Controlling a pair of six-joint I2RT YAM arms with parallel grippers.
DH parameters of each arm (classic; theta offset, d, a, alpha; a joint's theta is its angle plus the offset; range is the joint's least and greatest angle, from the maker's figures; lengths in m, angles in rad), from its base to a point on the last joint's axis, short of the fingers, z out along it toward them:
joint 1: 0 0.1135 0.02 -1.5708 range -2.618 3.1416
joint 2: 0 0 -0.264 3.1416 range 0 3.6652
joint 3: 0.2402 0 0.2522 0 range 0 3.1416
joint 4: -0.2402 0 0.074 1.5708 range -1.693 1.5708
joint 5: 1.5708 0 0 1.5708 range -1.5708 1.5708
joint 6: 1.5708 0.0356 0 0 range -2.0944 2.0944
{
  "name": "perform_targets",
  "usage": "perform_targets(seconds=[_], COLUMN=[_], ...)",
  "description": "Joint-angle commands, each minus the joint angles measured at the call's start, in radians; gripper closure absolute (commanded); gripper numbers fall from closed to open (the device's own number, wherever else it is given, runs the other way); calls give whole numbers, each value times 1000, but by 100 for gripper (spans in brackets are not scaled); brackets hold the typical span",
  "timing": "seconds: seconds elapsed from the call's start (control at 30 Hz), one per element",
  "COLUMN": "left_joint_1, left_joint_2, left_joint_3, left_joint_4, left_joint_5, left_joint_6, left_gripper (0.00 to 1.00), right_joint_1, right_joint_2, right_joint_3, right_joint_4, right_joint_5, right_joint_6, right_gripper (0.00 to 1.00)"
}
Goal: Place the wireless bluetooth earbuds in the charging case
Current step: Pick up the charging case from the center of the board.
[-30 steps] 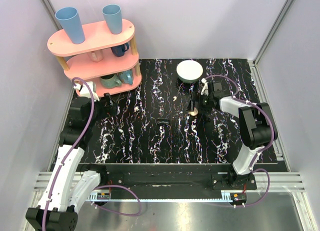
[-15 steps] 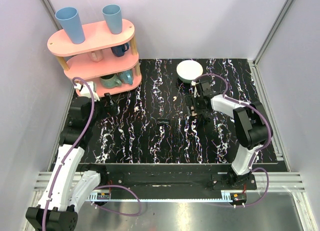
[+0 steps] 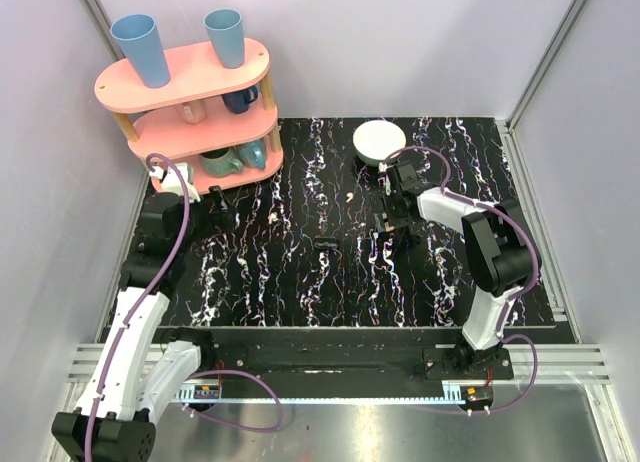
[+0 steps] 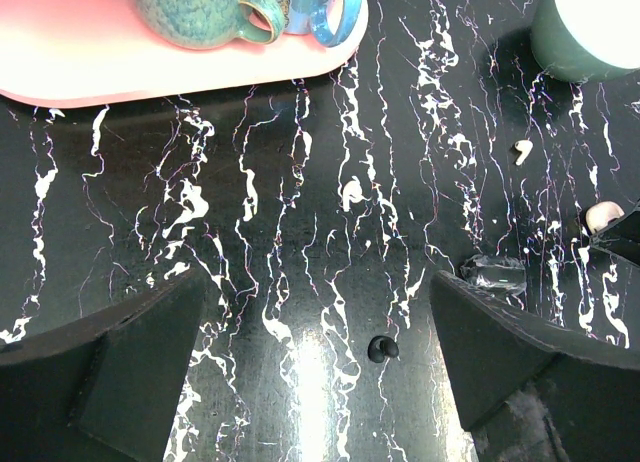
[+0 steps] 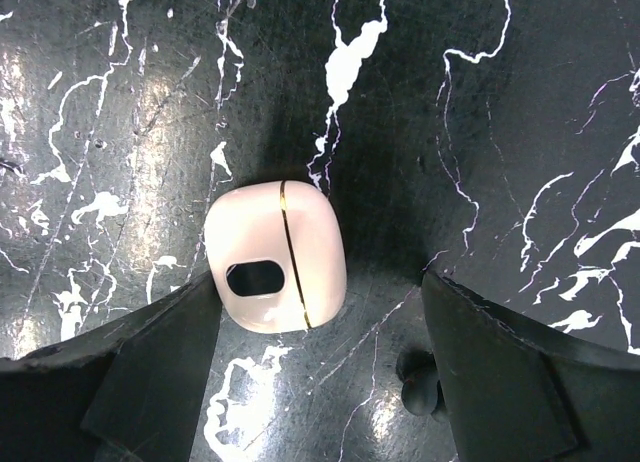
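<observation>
Right gripper (image 5: 320, 377): we see it spread wide, the charging case (image 5: 275, 257) lying between its fingers.
Left gripper (image 4: 320, 367): spread wide too, empty.
Earbuds (image 4: 522, 150): we spot two loose on the table (image 4: 300, 232).

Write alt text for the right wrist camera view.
A small cream charging case with a thin gold seam and a dark oval spot lies on the black, white-veined table, between the two dark fingers of the open right gripper. A small black object sits by the finger at lower right.
</observation>
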Motion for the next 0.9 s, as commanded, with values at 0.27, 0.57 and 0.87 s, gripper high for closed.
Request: perform_targets(seconds=[0.27, 0.57, 0.87], left_joint_1=[5, 3, 3], left_joint_2=[-6, -8, -13], left_joint_3=[3, 3, 1], left_joint_4=[23, 21, 21], left_joint_5=[6, 10, 9], left_joint_6=[-3, -1, -1], left_gripper=[1, 1, 1], right_joint_1=[19, 25, 40], right_joint_2=[24, 16, 30], right_joint_3=[43, 36, 51], right_joint_4=[-15, -12, -7], right_joint_5=[19, 30, 33], right_joint_6=[-76, -84, -90], right_gripper=[21, 24, 26])
